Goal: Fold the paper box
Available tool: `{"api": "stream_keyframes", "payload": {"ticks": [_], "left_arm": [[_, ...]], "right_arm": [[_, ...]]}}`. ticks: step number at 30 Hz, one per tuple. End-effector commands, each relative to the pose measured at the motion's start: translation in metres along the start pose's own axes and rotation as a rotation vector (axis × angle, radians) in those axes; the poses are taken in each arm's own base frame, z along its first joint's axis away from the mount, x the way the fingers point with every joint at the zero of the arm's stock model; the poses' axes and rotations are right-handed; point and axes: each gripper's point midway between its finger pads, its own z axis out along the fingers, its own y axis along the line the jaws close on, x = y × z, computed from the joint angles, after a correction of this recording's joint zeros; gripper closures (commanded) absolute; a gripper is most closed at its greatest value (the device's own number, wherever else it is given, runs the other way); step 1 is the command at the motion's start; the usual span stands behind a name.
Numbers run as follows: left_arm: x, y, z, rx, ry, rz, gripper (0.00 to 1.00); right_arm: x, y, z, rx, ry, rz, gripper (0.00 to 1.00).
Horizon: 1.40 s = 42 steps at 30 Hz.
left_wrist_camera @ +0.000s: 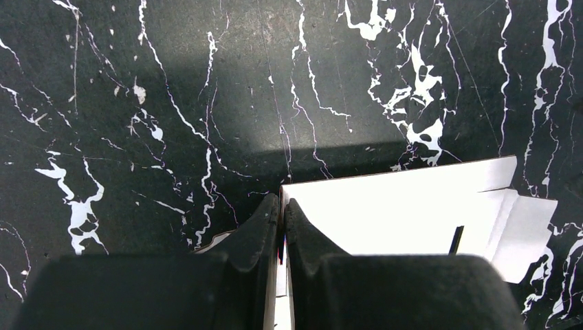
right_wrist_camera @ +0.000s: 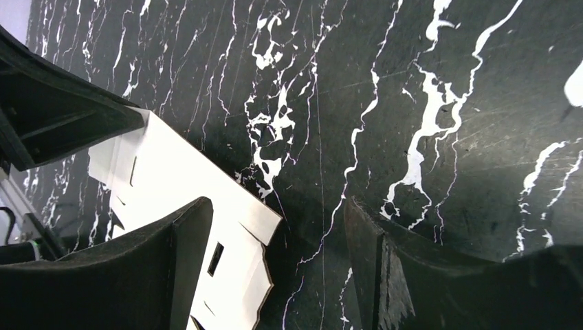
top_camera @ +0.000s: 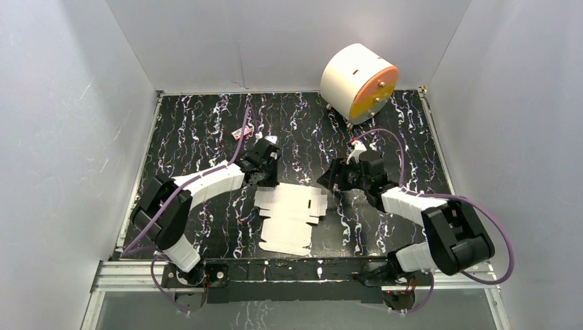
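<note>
The paper box is a flat white die-cut sheet with tabs and slots, lying on the black marbled table between the two arms. My left gripper is at the sheet's far left corner. In the left wrist view its jaws are pressed together with the sheet's left edge pinched between them. My right gripper stands open by the sheet's far right corner. In the right wrist view this gripper has one finger over the sheet and the other over bare table, holding nothing.
A big white cylinder with an orange face stands at the back right. A tiny red item lies at the back left of the table. White walls close in three sides. Purple cables loop off both arms.
</note>
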Motion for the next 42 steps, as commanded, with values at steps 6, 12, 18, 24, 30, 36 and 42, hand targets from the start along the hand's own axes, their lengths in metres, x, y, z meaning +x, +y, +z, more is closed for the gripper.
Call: {"api": "stream_keyframes", "payload": {"ticks": [6, 12, 18, 24, 30, 36, 42], "left_arm": [[-0.026, -0.005, -0.025, 0.061, -0.123, -0.043, 0.98], [-0.028, -0.004, -0.027, 0.069, -0.133, -0.066, 0.98], [-0.029, -0.004, -0.027, 0.081, -0.136, -0.084, 0.98], [-0.029, -0.005, -0.027, 0.094, -0.138, -0.097, 0.98], [-0.028, -0.007, -0.027, 0.103, -0.132, -0.103, 0.98], [-0.026, -0.005, -0.026, 0.098, -0.128, -0.103, 0.98], [-0.026, -0.006, -0.026, 0.102, -0.124, -0.093, 0.98]], "right_arm": [[-0.004, 0.012, 0.011, -0.172, 0.001, 0.119, 0.23], [0.003, 0.02, 0.013, -0.24, 0.029, 0.154, 0.3], [0.008, 0.025, 0.013, -0.285, 0.035, 0.173, 0.4], [0.012, 0.028, 0.016, -0.332, 0.042, 0.195, 0.49], [0.012, 0.032, 0.018, -0.378, 0.033, 0.212, 0.54], [0.012, 0.033, 0.02, -0.386, 0.035, 0.21, 0.7], [0.011, 0.026, 0.025, -0.328, 0.067, 0.177, 0.85]]}}
